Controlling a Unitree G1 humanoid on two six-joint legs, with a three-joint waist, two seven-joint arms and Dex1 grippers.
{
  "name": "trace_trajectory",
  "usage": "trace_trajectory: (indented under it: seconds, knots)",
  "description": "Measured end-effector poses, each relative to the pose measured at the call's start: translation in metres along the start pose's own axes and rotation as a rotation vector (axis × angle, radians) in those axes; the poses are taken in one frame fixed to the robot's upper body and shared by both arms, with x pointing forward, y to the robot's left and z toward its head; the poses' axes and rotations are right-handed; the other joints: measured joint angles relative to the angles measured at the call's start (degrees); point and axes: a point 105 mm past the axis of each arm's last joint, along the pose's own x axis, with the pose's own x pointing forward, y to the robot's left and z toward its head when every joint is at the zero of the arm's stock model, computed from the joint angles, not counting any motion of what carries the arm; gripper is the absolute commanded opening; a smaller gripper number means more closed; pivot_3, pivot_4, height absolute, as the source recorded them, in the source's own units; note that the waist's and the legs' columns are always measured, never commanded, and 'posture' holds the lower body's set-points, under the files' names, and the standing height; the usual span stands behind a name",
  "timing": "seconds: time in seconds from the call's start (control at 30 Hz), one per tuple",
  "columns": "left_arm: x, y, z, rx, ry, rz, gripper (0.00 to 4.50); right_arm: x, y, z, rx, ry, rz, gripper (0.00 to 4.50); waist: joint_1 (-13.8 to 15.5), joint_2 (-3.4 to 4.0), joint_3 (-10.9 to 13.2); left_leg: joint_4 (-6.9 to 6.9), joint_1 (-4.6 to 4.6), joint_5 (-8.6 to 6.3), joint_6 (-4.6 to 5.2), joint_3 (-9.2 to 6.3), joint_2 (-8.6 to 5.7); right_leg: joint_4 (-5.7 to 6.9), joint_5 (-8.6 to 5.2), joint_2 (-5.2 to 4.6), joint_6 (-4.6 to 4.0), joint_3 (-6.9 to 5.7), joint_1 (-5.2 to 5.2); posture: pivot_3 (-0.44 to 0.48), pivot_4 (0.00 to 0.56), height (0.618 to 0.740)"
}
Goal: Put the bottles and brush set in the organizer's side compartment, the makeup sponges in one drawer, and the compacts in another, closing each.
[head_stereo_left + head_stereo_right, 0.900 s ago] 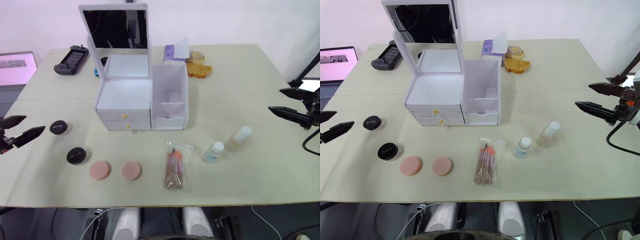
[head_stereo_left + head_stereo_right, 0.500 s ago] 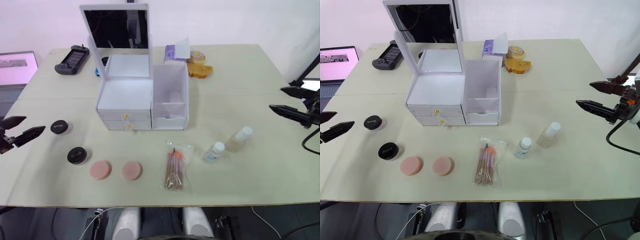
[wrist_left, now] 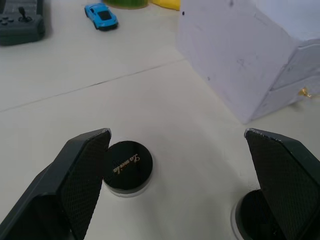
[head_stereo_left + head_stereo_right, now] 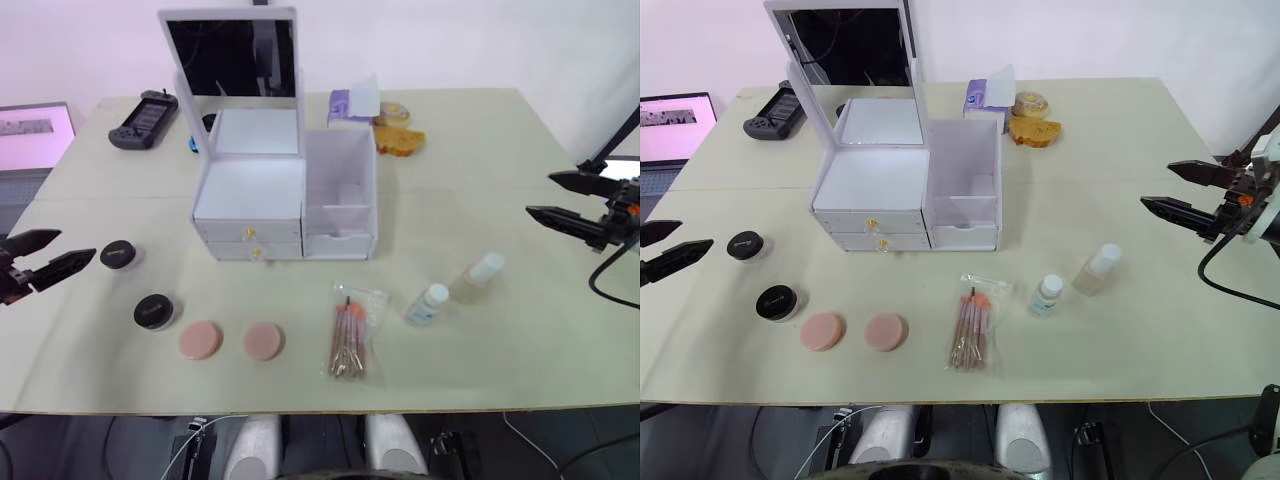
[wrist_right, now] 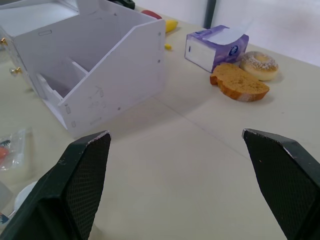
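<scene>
Both end effectors, left (image 4: pixel 45 255) and right (image 4: pixel 562 198), hover spread wide over the table (image 4: pixel 480 150), holding nothing.

Head stereo pair: high, looking fwd/down over whole beige worktop (image 4: pixel 480 150). Wrist cams: low, close; both share white plastic mirror-lidded organizer (image 3: pixel 250 55).

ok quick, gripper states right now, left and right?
Left gripper: open, holding nothing, beside the nearer compact.
Right gripper: open, holding nothing, off to the side of the taller bottle.
</scene>
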Motion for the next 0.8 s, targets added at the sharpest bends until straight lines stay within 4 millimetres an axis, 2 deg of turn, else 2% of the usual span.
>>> trace_trajectory:
  seconds: [0.13, 0.2, 0.3, 0.37, 0.43, 0.5, 0.63, 0.73, 0.8]
  knots:
    - [0.009, -0.012, 0.033, -0.022, -0.104, -0.098, 4.5, 0.001, 0.002, 0.004, 0.035, -0.005, -0.001, 4.46, 0.0, -0.01, 0.0, 0.05, -0.02, 0.0, 0.0, -0.01, 0.0, 0.01, 0.0, 0.0, 0.01, 0.0, 0.01, 0.0, 0.15, 0.74]
    - [0.018, -0.025, 0.052, -0.006, -0.149, -0.178, 4.5, 0.0, 0.004, 0.009, 0.075, -0.009, 0.0, 4.46, 0.1, 0.02, 0.0, 0.05, -0.04, 0.0, 0.0, -0.02, 0.0, 0.01, 0.0, 0.0, 0.01, 0.0, 0.01, 0.0, 0.15, 0.74]
    - [0.041, -0.07, 0.087, 0.036, -0.192, -0.408, 4.5, -0.005, 0.02, 0.031, 0.076, -0.002, 0.029, 4.46, 0.4, 0.02, 0.0, 0.07, -0.09, 0.0, 0.0, -0.07, -0.02, 0.01, 0.01, 0.0, 0.02, -0.01, 0.01, 0.0, 0.15, 0.74]
    - [0.051, -0.094, 0.099, 0.05, -0.18, -0.525, 4.5, -0.007, 0.034, 0.047, 0.057, -0.019, 0.049, 4.46, 0.3, 0.01, 0.0, 0.05, -0.08, 0.0, 0.0, -0.07, -0.02, 0.01, 0.0, 0.0, 0.03, -0.01, 0.02, 0.0, 0.15, 0.74]
    - [0.063, -0.116, 0.106, 0.05, -0.164, -0.629, 4.5, -0.011, 0.051, 0.051, 0.077, 0.0, 0.063, 4.46, 0.2, 0.0, 0.0, 0.05, -0.07, -0.01, 0.01, -0.08, -0.02, 0.02, -0.01, 0.03, 0.05, -0.01, 0.02, 0.0, 0.15, 0.74]
    - [0.078, -0.143, 0.11, 0.055, -0.149, -0.753, 4.5, -0.016, 0.074, 0.046, 0.106, 0.061, 0.088, 4.46, 0.4, -0.04, 0.0, 0.1, -0.08, -0.01, 0.02, -0.12, -0.02, 0.03, -0.02, 0.06, 0.07, -0.02, 0.06, 0.0, 0.15, 0.74]
    - [0.098, -0.183, 0.118, 0.08, -0.14, -0.92, 4.5, -0.03, 0.118, 0.036, 0.11, 0.138, 0.122, 4.46, 1.1, -0.16, 0.0, 0.17, -0.06, -0.01, 0.02, -0.13, -0.02, 0.01, -0.05, 0.09, 0.11, -0.01, 0.12, 0.0, 0.15, 0.74]
    - [0.109, -0.201, 0.118, 0.096, -0.116, -0.992, 4.5, -0.04, 0.136, 0.027, 0.127, 0.167, 0.072, 4.46, 1.3, -0.25, 0.1, 0.22, -0.06, -0.01, 0.02, -0.08, -0.02, -0.03, -0.06, 0.08, 0.12, 0.01, 0.13, 0.0, 0.15, 0.74]
    - [0.122, -0.215, 0.12, 0.166, -0.072, -1.015, 4.5, -0.052, 0.143, 0.012, 0.182, 0.186, -0.02, 4.46, 2.1, -0.55, 0.2, 0.22, -0.09, -0.01, 0.02, -0.2, -0.02, -0.04, -0.1, 0.14, 0.14, -0.03, 0.17, 0.0, 0.15, 0.74]
